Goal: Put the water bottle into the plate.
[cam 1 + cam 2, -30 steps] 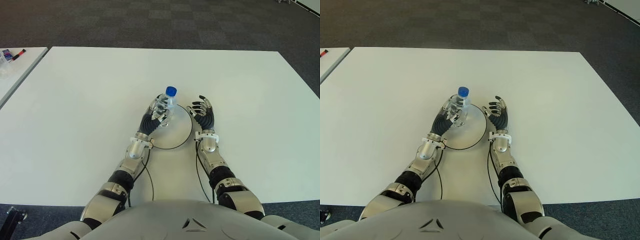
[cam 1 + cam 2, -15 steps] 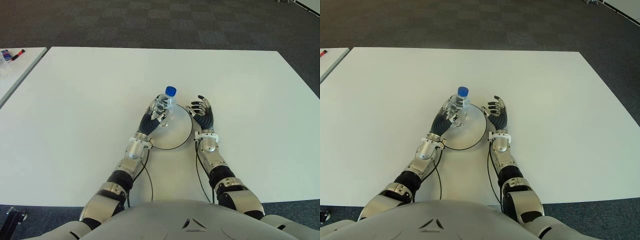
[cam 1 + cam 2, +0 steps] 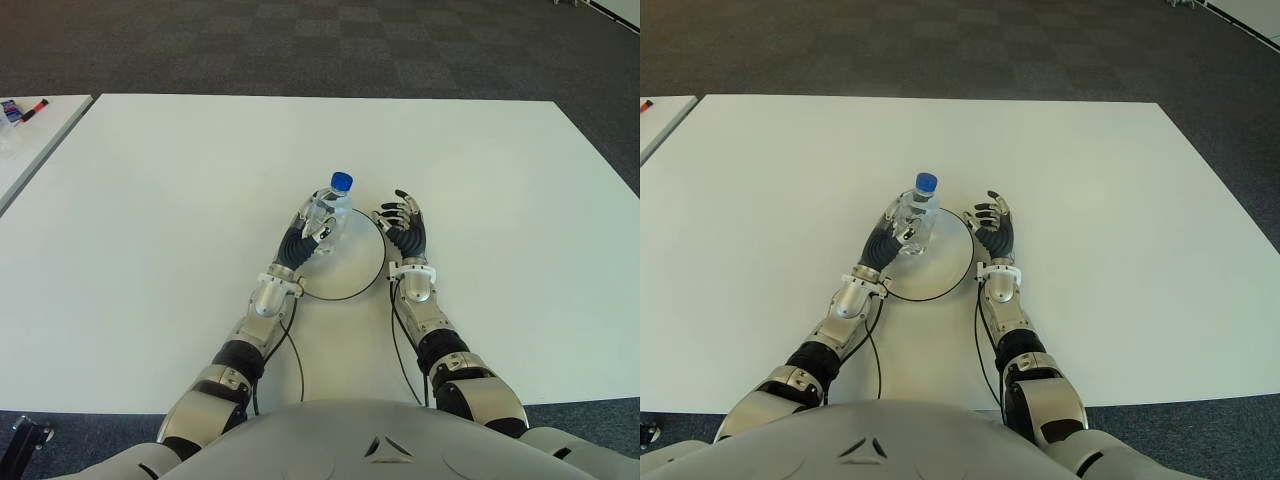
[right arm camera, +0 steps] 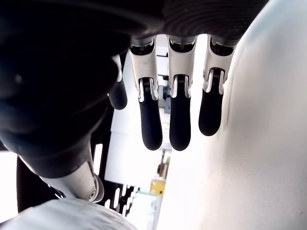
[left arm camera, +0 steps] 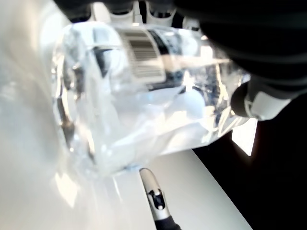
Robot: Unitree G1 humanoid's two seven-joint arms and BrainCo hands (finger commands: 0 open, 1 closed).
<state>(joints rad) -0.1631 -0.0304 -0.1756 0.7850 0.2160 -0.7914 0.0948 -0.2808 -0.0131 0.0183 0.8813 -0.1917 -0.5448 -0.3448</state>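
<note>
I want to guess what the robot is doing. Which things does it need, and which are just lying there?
Needed for the job:
water bottle, upright, held in the left hand
plate, round, under the bottle
right hand, open beside the plate's right edge

Just lying about:
markers on the side table at far left

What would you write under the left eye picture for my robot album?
Left hand holds the water bottle on the plate, right hand open beside it.
</note>
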